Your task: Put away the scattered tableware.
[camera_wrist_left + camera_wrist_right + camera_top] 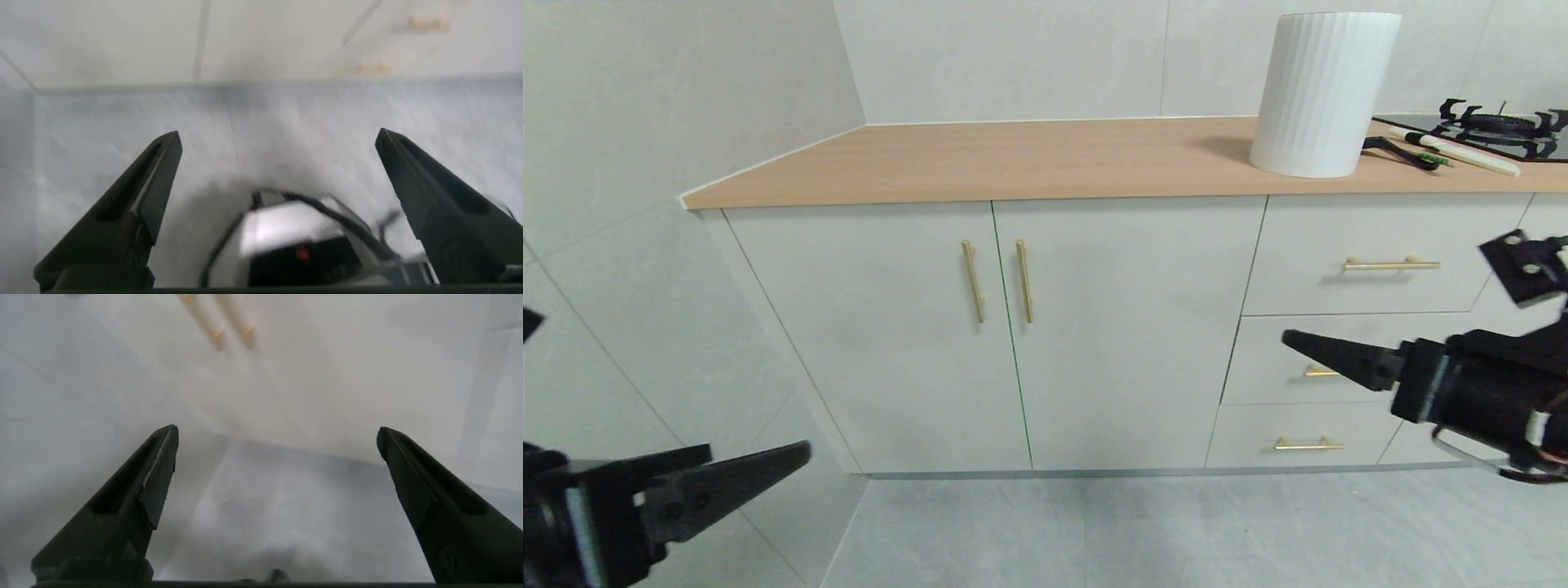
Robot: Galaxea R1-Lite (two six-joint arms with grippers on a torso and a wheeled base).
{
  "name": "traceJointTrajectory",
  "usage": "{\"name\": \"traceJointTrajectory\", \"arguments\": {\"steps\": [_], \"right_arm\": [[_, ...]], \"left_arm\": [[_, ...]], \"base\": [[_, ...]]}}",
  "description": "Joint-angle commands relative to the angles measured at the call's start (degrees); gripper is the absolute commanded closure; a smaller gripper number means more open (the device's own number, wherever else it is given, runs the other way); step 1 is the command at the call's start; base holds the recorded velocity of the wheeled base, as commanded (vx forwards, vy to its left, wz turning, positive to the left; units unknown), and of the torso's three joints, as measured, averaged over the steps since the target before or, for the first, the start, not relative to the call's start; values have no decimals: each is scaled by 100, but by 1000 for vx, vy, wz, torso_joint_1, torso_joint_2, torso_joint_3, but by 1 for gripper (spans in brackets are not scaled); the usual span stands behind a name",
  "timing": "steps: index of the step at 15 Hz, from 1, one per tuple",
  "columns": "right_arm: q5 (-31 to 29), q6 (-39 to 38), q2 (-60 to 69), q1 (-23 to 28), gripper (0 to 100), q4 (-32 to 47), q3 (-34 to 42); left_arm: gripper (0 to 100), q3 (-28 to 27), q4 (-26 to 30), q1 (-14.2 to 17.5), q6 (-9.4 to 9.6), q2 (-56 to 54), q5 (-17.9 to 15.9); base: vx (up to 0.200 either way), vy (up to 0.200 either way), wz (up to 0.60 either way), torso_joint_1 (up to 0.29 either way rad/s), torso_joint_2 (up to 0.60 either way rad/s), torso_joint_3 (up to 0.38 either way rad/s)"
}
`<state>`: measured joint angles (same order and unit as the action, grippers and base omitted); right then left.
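— What lies on the wooden countertop [1013, 159]?
— A white ribbed canister [1323, 90], above the fingers [1339, 355] of the right gripper [1290, 338]. Past it, a black utensil [1401, 153] and a white utensil [1454, 149], perhaps a knife, by the hob [1503, 124].

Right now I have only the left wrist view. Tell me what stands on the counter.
Observer: A tall white ribbed container stands on the wooden countertop, toward its right end.
Operator: Name any tableware near it.
Observer: To its right lie a long white utensil and a black-handled one, by the stove burner.
Operator: Report the right gripper.
Observer: The right gripper is open and empty, in front of the drawers.
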<state>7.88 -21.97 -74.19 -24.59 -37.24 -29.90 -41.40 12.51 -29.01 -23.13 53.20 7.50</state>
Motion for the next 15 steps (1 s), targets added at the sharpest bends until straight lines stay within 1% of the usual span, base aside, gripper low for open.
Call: {"name": "traceJointTrajectory", "arguments": {"steps": [1,2,3,4,6,7,9,10,11,12,13,14,15], "right_arm": [[-831,421,2620,-11,0,1219,609],[-955,659,3359,7,0,1966,556],[-1095,949,3851,42,0,2520,485],[-1385,1300,4475,411,0,3302,406],[-1385,1450,5178,1334,0,3715,415],[-1368,1458,5609,1536,0,3900,424],[-1368,1749,6531,1738,0,4629,424],[-1368,1810,6646,1765,0,4753,424],[-1552,2012,6857,1905,0,5174,450],[-1666,2012,6883,2011,0,5139,433],[-1693,2047,7076,2301,0,5148,468],[-1649,2153,7410,2459,0,5245,661],[-1728,2179,7419,2459,0,5227,802]], "left_arm": [[0,677,6,757,493,-1866,-29],[0,800,24,933,669,-2358,-29],[0,870,59,1047,774,-2701,-29],[0,941,199,1223,959,-3202,-29],[0,1029,542,1539,1144,-3852,-38],[0,1073,700,1662,1249,-4186,-38],[0,1134,964,1891,1434,-4714,-38],[0,1152,1008,1917,1469,-4757,-38],[0,1178,1034,2066,1522,-4757,217],[0,1178,1034,2084,1539,-4757,340],[0,1187,1034,2146,1653,-4757,481],[0,1240,1017,2383,1891,-4766,516],[0,1301,1026,2638,1979,-4854,472]], "base": [[0,0,0,0,0,0],[0,0,0,0,0,0],[0,0,0,0,0,0],[0,0,0,0,0,0],[0,0,0,0,0,0],[0,0,0,0,0,0],[0,0,0,0,0,0],[0,0,0,0,0,0],[0,0,0,0,0,0],[0,0,0,0,0,0],[0,0,0,0,0,0],[0,0,0,0,0,0],[0,0,0,0,0,0]]}}
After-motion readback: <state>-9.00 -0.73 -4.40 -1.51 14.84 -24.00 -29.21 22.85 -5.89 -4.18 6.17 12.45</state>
